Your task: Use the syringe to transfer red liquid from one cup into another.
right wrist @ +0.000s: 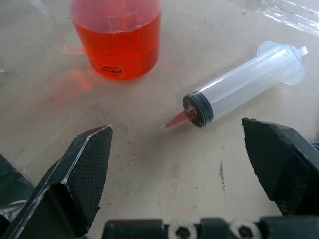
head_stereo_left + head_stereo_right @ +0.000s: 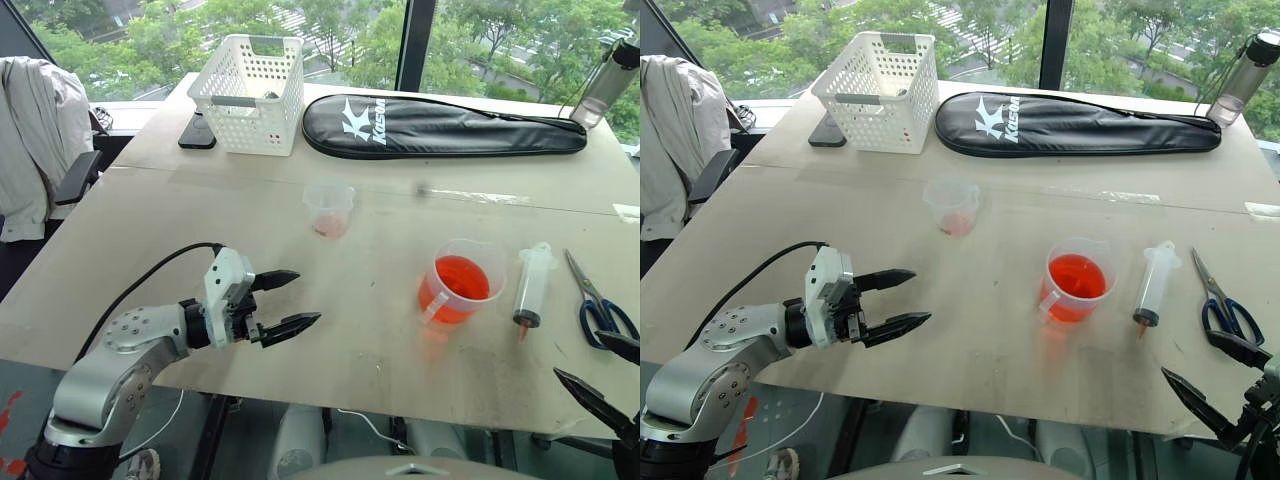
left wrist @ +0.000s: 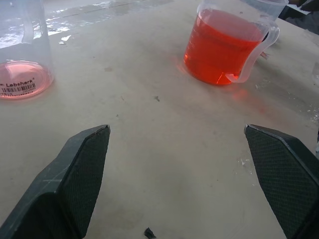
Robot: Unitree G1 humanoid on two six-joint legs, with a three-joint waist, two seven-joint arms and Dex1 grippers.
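Observation:
The syringe (image 2: 532,285) lies flat on the table at the right, plunger pushed in, its red-stained tip (image 1: 175,121) toward the near edge. Just left of it stands a handled cup (image 2: 460,285), holding red liquid (image 3: 219,50). The small cup (image 2: 329,208) stands farther back near the middle, with a faint pink film at its base (image 3: 22,79). My left gripper (image 2: 305,297) hovers open over the table's near left, pointing toward the cups. My right gripper (image 2: 577,354) is open at the near right edge, short of the syringe tip, with nothing between its fingers.
Blue-handled scissors (image 2: 600,300) lie right of the syringe. At the back stand a white basket (image 2: 248,95), a dark phone (image 2: 197,132), a black racket case (image 2: 440,128) and a bottle (image 2: 607,85). A chair with a jacket (image 2: 40,140) is at the far left.

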